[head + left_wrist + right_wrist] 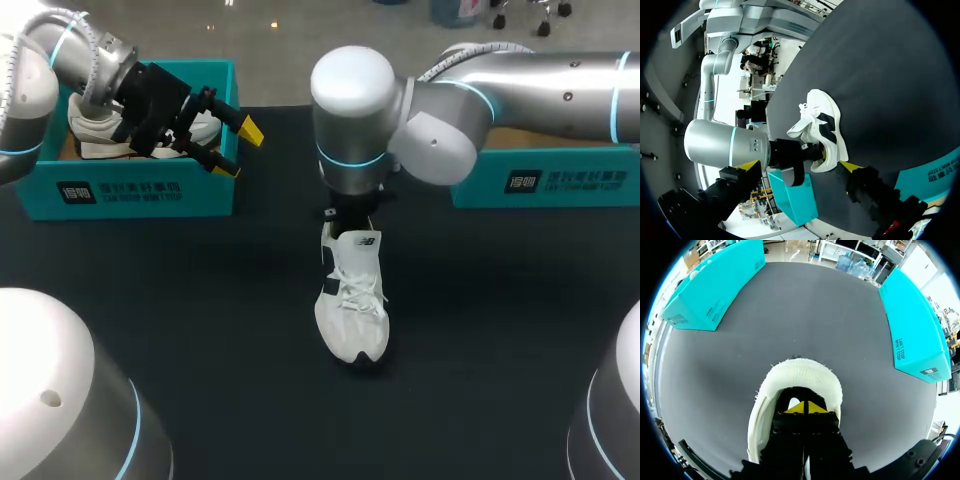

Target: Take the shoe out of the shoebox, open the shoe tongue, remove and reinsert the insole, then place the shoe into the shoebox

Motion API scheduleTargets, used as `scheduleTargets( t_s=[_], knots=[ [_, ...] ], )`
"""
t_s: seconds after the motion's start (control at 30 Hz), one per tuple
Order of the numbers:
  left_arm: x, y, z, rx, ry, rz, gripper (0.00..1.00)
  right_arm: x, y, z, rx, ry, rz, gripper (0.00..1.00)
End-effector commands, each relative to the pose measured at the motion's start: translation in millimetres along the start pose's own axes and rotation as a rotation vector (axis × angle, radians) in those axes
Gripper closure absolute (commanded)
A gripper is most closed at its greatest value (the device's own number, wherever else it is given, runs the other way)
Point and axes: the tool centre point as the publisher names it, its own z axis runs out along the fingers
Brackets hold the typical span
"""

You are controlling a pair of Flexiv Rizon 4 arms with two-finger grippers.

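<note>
A white shoe (352, 305) with black side patches lies on the black table, toe toward the front edge. My right gripper (345, 215) comes down at its heel end. In the right wrist view that gripper (804, 408) is shut, yellow tips pressed together inside the shoe's opening, with the padded white rim (800, 374) curving just ahead of it; nothing shows between the tips. My left gripper (236, 150) hangs open over the near right corner of the teal shoebox (130, 190). From the left wrist, the shoe (824, 125) lies ahead of the open left gripper (799, 167).
A second white shoe (100, 130) lies in the teal shoebox at the back left. Another teal box (545, 180) stands at the back right, seen also from the right wrist (912, 320). My right arm (430, 110) spans the table's back middle.
</note>
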Motion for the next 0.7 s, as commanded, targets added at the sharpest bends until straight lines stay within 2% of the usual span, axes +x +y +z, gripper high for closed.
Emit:
scheduleTargets(
  t_s=[0.03,0.2,0.33,0.43,0.53,0.63,0.7],
  knots=[
    [-0.2,0.1,-0.1,0.001,0.003,0.001,0.0,6.6,-0.4,14.3,0.027,-0.011,0.0,1.0],
    [-0.2,0.1,-0.1,0.001,0.003,0.001,0.0,3.3,-7.5,4.8,0.071,-0.014,0.039,1.0],
    [-0.2,0.1,-0.1,0.001,0.003,0.001,0.0,-4.7,-10.7,-11.9,0.214,-0.005,0.054,1.0],
    [-0.2,0.1,-0.1,0.001,0.003,0.001,0.0,-8.4,-14.0,-23.9,0.286,-0.034,0.04,1.0],
    [-0.2,0.1,-0.1,0.001,0.003,0.001,0.0,-8.8,-18.3,-32.0,0.336,-0.038,0.043,1.0],
    [-0.2,0.1,-0.1,0.001,0.003,0.001,0.0,-8.2,-22.2,-37.7,0.409,0.007,0.063,1.0],
    [-0.2,0.1,-0.1,0.001,0.003,0.001,0.0,-8.2,-22.2,-37.7,0.409,0.007,0.063,1.0]
  ],
)
